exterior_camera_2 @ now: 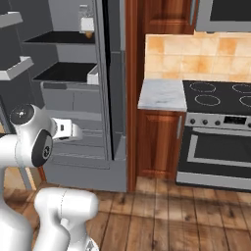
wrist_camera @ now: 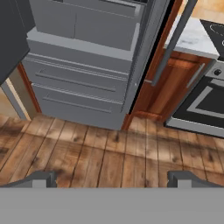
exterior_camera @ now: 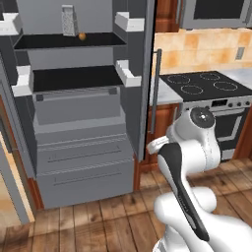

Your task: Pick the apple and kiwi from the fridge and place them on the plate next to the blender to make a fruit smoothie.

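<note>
The apple (exterior_camera: 82, 36) is sitting high above the pincer (wrist_camera: 112, 178), whose tips are standing wide apart. Likely light, firm and slippery, so I'm favouring a grip across its middle.

The fridge (exterior_camera: 78, 118) stands open on a wooden floor (exterior_camera: 113, 216). Its upper black shelf (exterior_camera: 69, 41) carries the apple (exterior_camera: 82, 36), just beside a grey upright grater (exterior_camera: 68, 20) at the back. The lower black shelf (exterior_camera: 74, 78) shows nothing on it. Beside the fridge, a pale marble counter (exterior_camera_2: 164, 94) lies bare next to the stove (exterior_camera_2: 220, 93).
</note>
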